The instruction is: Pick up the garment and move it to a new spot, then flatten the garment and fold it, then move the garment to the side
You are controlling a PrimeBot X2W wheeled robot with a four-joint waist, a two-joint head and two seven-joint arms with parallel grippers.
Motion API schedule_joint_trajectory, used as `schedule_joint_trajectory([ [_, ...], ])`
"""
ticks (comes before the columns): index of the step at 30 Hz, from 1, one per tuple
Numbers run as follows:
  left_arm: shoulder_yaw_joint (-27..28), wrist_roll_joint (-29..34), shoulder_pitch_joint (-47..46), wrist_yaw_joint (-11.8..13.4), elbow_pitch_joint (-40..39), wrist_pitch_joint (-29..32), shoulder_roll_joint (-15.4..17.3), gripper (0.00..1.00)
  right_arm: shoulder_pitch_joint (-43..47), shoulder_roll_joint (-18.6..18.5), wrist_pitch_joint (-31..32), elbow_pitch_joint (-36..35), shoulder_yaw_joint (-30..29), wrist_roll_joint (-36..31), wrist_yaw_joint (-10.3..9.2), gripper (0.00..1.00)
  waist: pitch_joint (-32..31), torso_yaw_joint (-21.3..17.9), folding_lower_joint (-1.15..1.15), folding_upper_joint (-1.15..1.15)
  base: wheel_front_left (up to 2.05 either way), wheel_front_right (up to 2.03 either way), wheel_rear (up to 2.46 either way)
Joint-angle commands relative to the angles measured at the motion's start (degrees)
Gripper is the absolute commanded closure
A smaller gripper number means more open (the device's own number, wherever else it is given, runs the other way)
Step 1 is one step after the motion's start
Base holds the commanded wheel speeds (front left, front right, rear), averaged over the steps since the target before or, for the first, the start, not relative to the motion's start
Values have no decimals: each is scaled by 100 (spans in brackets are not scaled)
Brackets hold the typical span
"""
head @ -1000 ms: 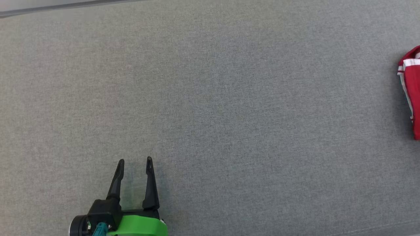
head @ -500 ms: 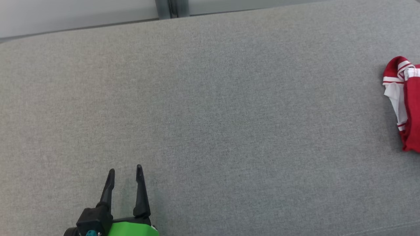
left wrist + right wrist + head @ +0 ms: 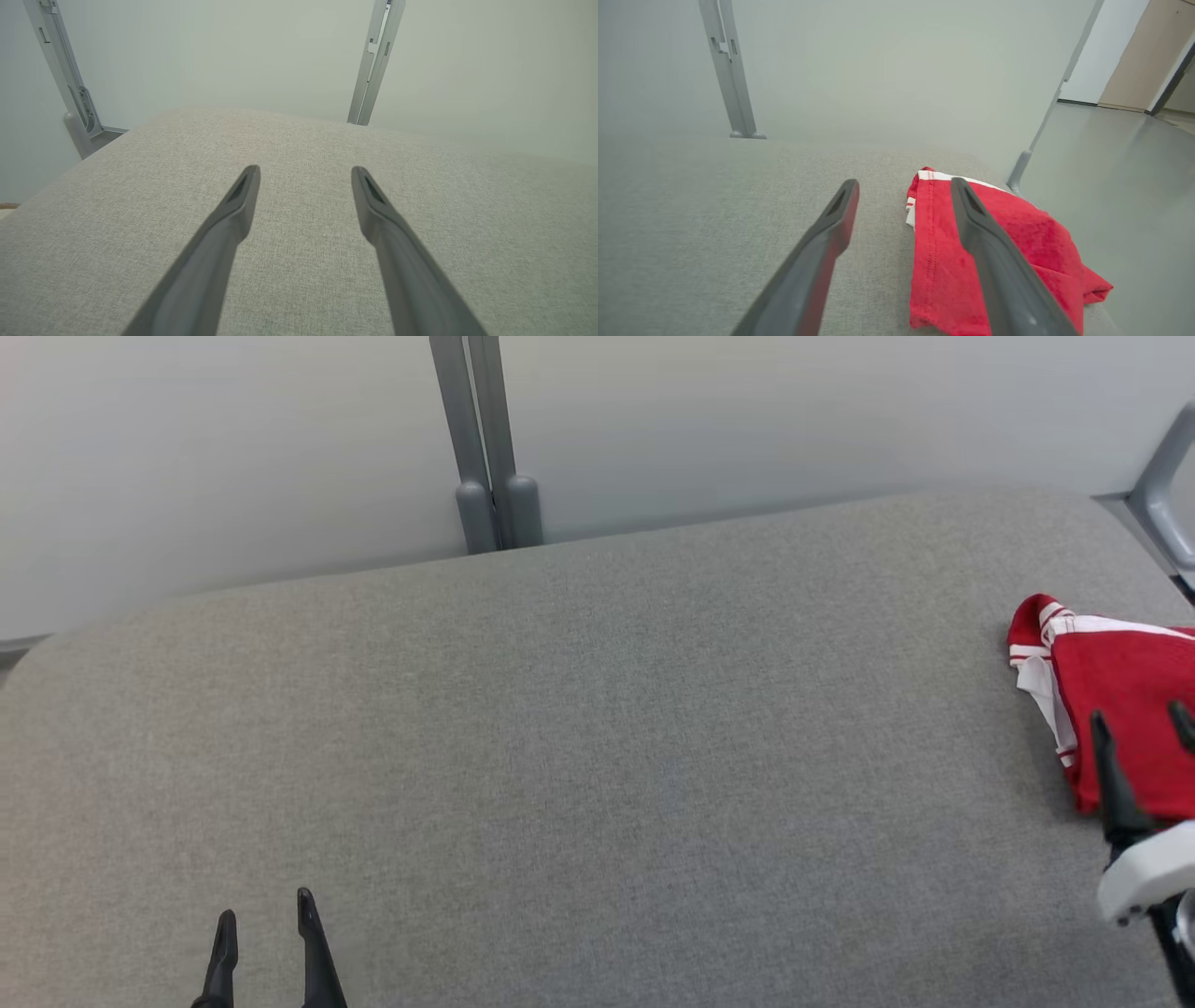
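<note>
The garment (image 3: pixel 1120 709), red with white trim, lies as a compact bundle at the far right of the grey bench (image 3: pixel 597 756), close to its right edge and near the rounded far corner, with the wide middle of the bench bare. From my right wrist view it reads as several layers stacked on one another, with a stitched hem running along the left side, so I judge that the flattening and folding are done and that the bundle now sits at the side where the task wants it. The fold looks a little loose at the corner nearest the edge, where one flap pokes out, though it holds together as one pile. My right tool (image 3: pixel 1139 714) stands open above the near part of the garment, fingers spread wide and gripping nothing; one finger crosses in front of the red cloth, and I cannot tell whether it touches it. My left tool (image 3: pixel 264 907) is open too and empty, well apart from the garment at the lower left, over bare bench. By my reckoning almost nothing is left: at most drawing my right arm clear without dragging the top layer, since the bundle lies close to the edge.
</note>
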Motion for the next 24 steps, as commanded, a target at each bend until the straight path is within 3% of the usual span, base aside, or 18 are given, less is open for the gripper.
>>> schedule_joint_trajectory([
  [1, 52, 99, 89, -73, 34, 1, 19, 0, 344, 157, -14, -265, -143, -248, -7, 0, -239, 46, 0, 0, 0, 0, 0],
  [4, 154, 188, 92, -182, 154, 1, 20, 0, 916, 780, -15, -953, -248, -533, -6, 0, -253, 93, 0, 0, 0, 0, 0],
  [8, 265, 241, -4, -293, 265, 1, 20, 0, 1410, 1231, -15, -1454, -233, -717, -7, 0, -255, 195, 0, 0, 0, 0, 0],
  [13, 250, 188, -209, -450, 418, 1, 19, 0, 1704, 1477, -17, -1718, -150, -953, -7, 0, -250, 373, 0, 0, 0, 0, 0],
  [16, 101, 135, -257, -715, 502, 1, 19, 0, 1717, 1548, -16, -1838, -192, -1021, -7, 0, -237, 422, 0, 0, 0, 0, 0],
  [17, 86, 165, -211, -751, 504, 1, 1, 100, 1672, 1556, -3, -1835, -184, -1006, -1, 100, -246, 407, 0, 0, 0, 0, 0],
  [24, 70, -27, -147, -763, 792, 54, -38, 100, 1667, 1712, 56, -1560, -139, -780, 0, 100, -239, 412, 0, 0, 0, 0, 0],
])
